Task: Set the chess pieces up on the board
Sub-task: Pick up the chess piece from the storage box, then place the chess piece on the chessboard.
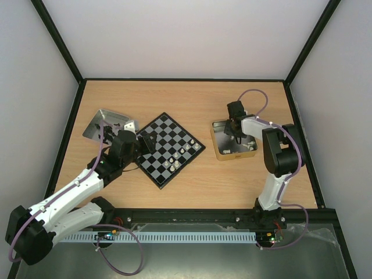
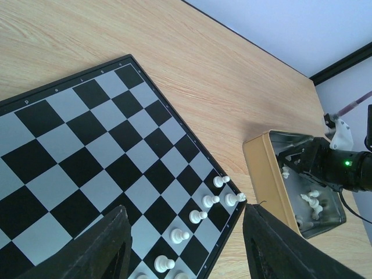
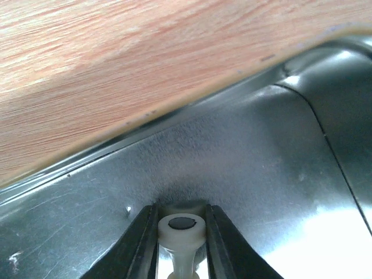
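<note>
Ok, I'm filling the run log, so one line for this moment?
left fingers: open, above board | right fingers: shut on chess piece in tin

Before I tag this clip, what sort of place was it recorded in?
Most likely a robotics lab test cell: a wooden table boxed in by plain white panels on a black frame, with the left arm and right arm bolted to a rail at its near edge.

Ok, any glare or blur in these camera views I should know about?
Right wrist view: strong glare on the tin tray floor at lower right, the table soft, the held chess piece fairly sharp. Left wrist view: the board crisp, the left gripper dark and blurred. Top external view: even light, only faint shadows.
</note>
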You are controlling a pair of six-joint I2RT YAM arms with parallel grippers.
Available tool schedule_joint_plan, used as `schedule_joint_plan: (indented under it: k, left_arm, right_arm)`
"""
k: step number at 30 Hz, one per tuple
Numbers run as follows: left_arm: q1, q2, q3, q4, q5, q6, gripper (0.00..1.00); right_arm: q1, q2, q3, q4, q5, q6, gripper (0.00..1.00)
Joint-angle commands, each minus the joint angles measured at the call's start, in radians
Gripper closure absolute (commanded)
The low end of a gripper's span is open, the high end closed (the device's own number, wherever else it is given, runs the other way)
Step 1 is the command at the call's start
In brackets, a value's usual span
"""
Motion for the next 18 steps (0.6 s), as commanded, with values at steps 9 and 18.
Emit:
schedule_joint_plan:
  k: [9, 18]
  left_arm:
    - [0.004, 0.018, -0.011, 0.064, 0.083, 0.032, 0.42]
    - [0.001, 0.063, -0.009, 0.174, 0.218, 0.071, 0.35]
  right_arm:
    - [0.002, -0.159, -0.082, 0.09, -0.061, 0.156, 0.87]
    - [0.078, -0.438, -0.272, 0.34, -0.372, 0.631, 0.87]
